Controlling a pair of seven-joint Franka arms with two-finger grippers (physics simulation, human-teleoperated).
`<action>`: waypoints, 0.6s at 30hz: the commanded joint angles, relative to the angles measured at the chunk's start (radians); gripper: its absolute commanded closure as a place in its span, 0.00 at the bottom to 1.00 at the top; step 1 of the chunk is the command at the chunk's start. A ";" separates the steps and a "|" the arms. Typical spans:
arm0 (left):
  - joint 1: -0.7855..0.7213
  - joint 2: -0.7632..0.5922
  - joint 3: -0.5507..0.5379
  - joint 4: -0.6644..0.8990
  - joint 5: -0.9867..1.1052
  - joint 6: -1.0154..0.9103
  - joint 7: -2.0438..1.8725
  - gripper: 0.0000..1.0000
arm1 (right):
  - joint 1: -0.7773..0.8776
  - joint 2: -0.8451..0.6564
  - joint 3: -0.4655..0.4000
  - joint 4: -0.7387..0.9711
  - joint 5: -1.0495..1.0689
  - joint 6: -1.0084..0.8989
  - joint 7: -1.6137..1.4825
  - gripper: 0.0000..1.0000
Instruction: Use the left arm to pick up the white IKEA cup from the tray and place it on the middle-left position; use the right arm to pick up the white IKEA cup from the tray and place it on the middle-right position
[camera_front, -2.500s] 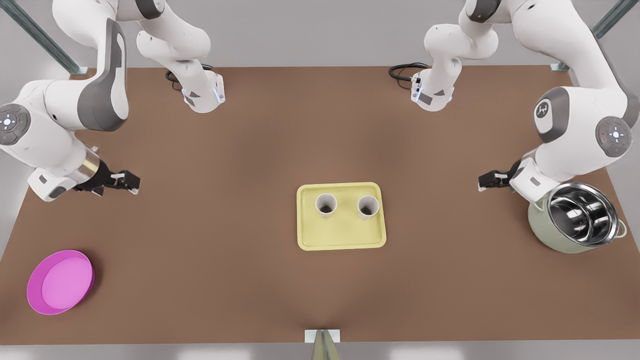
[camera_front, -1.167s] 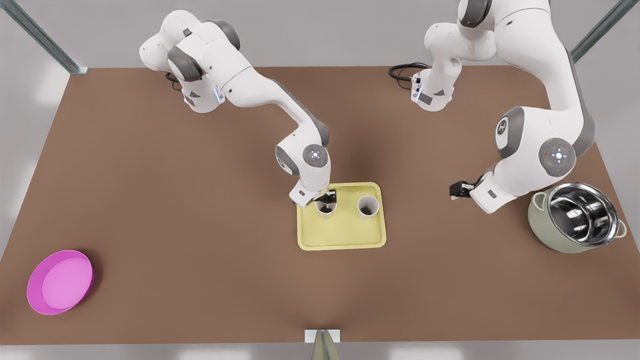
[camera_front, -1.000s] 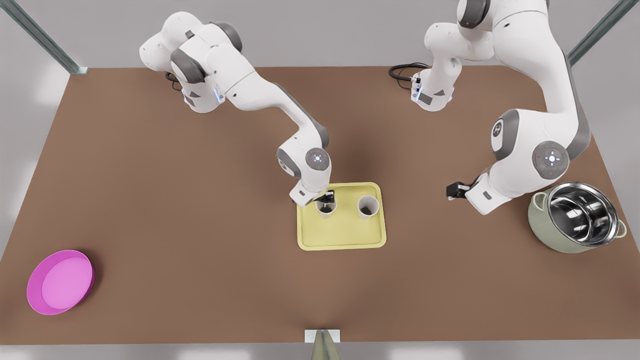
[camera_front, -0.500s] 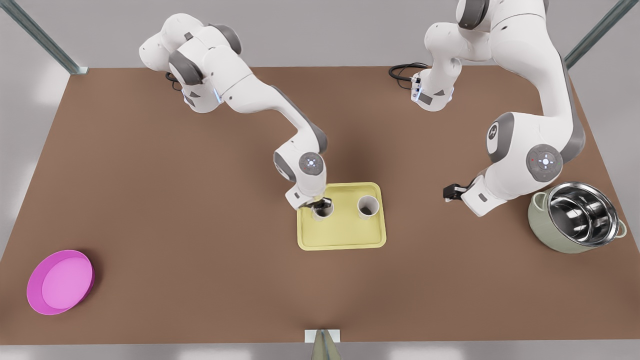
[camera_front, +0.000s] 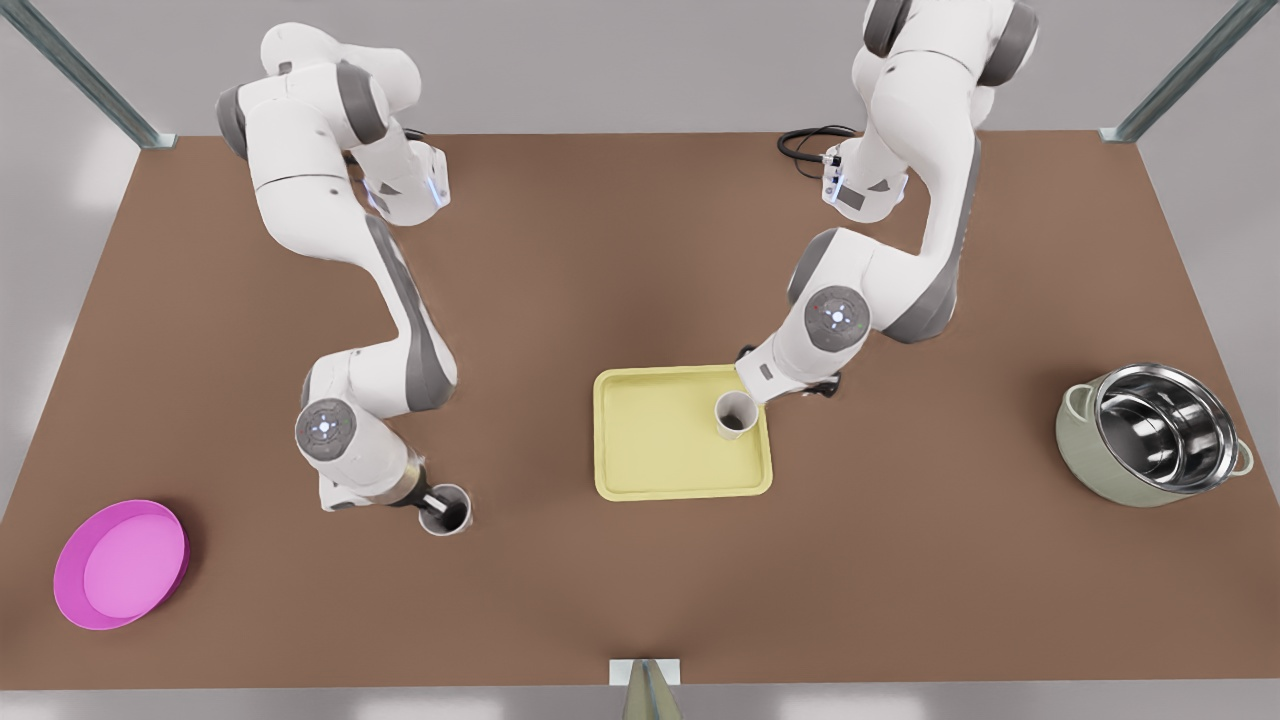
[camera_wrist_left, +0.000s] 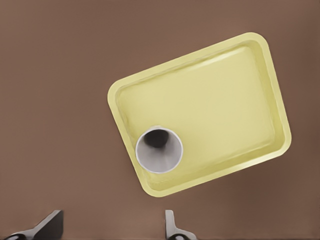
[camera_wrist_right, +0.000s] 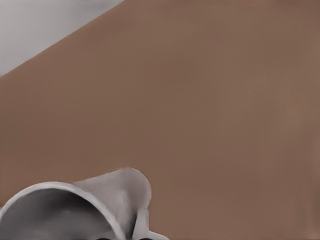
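On the front view's left, the arm with the silver wrist band has my right gripper (camera_front: 432, 500) shut on the rim of a white cup (camera_front: 446, 510), low over bare brown tabletop well left of the tray (camera_front: 660, 465). The right wrist view shows that cup (camera_wrist_right: 75, 210) close up, with one finger (camera_wrist_right: 143, 223) against its wall. A second white cup (camera_front: 735, 412) stands upright in the tray's far right corner. The all-white arm (camera_front: 790, 368) hangs beside that corner. My left gripper (camera_wrist_left: 112, 227) is open, looking down on the tray (camera_wrist_left: 225, 110) and its cup (camera_wrist_left: 159, 150).
A round pink bowl (camera_front: 120, 563) lies at the near left of the table. A steel pot (camera_front: 1155, 435) sits at the right edge. Black cables (camera_front: 805, 140) lie by the far arm base. Bare tabletop lies between the tray and the pot.
The silver-banded arm has carried one cup off the tray to the table's near left. The other arm has swung in from the right to the tray's far right corner.
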 joint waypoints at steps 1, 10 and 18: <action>-0.019 0.006 0.000 -0.064 -0.053 0.187 -0.403 0.00 | -0.044 0.005 0.000 0.001 -0.004 -0.049 -0.861 0.81; -0.006 0.183 0.014 -0.087 -0.018 0.411 -0.394 0.00 | -0.044 0.110 0.000 0.001 -0.004 -0.006 -0.878 0.80; -0.022 0.193 0.012 -0.185 0.014 0.488 -0.403 0.00 | -0.044 0.114 -0.001 0.001 0.005 -0.006 -0.868 0.25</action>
